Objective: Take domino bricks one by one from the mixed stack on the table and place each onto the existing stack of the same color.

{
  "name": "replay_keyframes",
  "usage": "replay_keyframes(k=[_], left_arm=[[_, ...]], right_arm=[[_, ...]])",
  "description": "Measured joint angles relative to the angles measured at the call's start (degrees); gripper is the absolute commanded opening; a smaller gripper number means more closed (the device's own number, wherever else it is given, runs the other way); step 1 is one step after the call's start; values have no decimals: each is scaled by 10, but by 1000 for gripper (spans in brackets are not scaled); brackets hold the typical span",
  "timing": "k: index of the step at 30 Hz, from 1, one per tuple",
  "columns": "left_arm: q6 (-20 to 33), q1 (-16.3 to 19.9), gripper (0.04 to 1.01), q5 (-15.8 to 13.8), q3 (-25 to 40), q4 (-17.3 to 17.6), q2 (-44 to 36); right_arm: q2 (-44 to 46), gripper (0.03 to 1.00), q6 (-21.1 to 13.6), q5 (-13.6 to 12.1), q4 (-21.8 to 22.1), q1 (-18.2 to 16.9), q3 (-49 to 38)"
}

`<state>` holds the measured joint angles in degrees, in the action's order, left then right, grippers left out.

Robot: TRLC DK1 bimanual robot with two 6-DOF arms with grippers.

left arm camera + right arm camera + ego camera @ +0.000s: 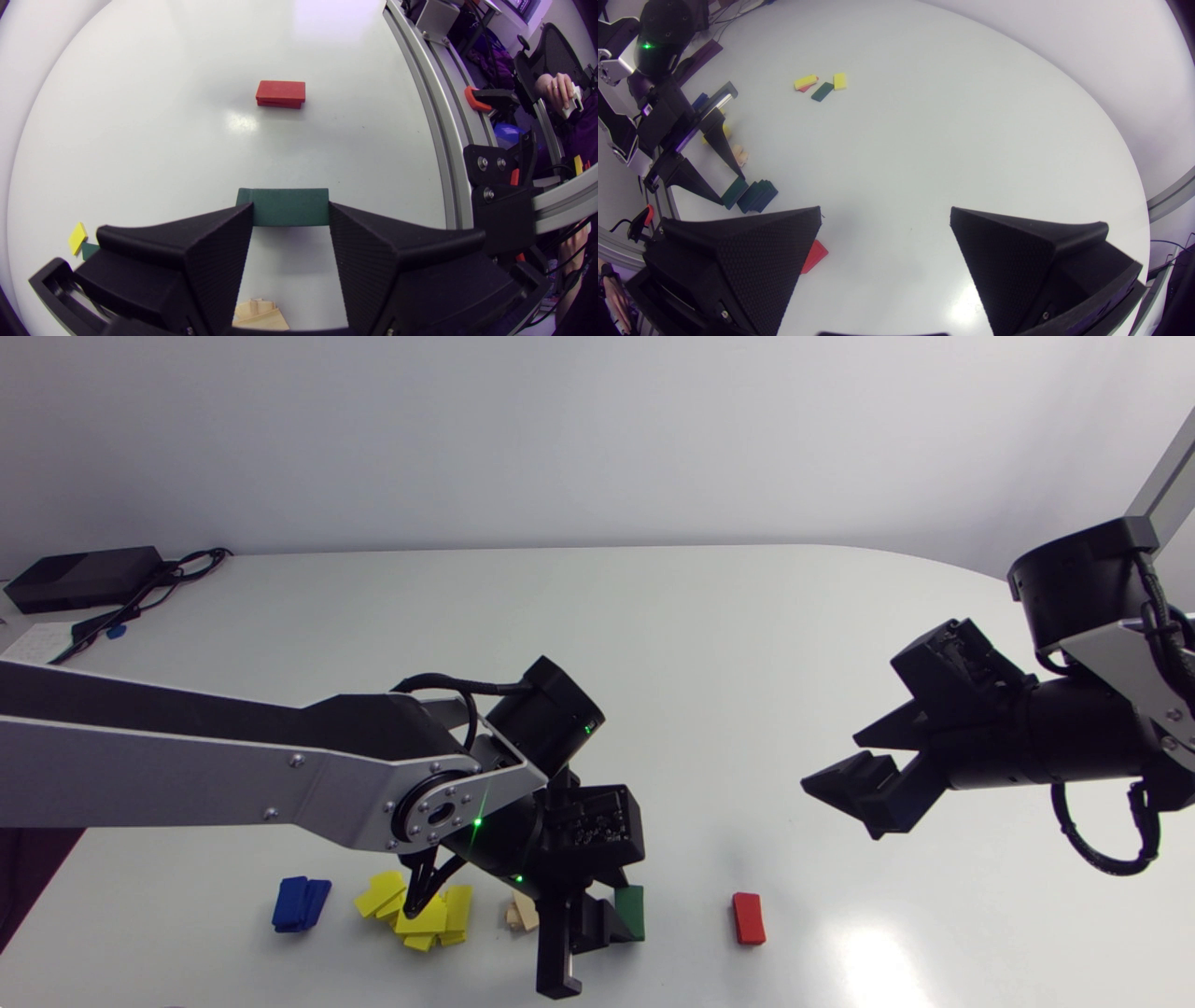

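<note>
1. Now, from above: my left gripper [593, 947] hangs low by the near edge of the table [653, 644], clamped on a green brick [630, 912]. Along that edge sit the blue stack [301, 903], the yellow stack [415, 913], the wooden stack [523, 912] and, well apart, the red stack [749, 917]. My right gripper [854, 779] is raised above the white top, fingers spread, holding nothing.
2. Left wrist view: the green brick spans my two fingertips, both touching it. White tabletop runs ahead to the red stack, and the table's rim curves off to one side. The wooden stack lies under the gripper.
3. Right wrist view: the held brick is just beside the green stack [759, 196]. The mixed stack [819, 86] of yellow, red and green bricks lies farther on, well apart from it. The red stack is partly hidden behind one of my right fingers.
</note>
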<state>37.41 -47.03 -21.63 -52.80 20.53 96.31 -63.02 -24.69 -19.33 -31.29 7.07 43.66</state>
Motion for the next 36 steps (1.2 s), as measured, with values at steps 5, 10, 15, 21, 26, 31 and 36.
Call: replay_keyframes(k=[5,10,15,21,26,31,36], left_arm=[[0,-8,241,0,0,0,0],[0,-10,241,0,0,0,5],[0,-10,241,0,0,0,15],[0,-10,241,0,0,-5,19],[0,-5,241,0,-6,-5,30],[1,-2,241,0,-10,-5,39],[2,4,241,0,-18,-5,40]], right_arm=[[4,970,0,0,2,0,-9],[5,970,0,0,2,0,-9],[6,970,0,-2,2,0,-9],[6,970,0,-2,2,0,-9],[6,970,0,-9,2,-7,-9],[6,970,-2,-14,2,-12,-9],[6,970,-3,-16,2,-15,-9]])
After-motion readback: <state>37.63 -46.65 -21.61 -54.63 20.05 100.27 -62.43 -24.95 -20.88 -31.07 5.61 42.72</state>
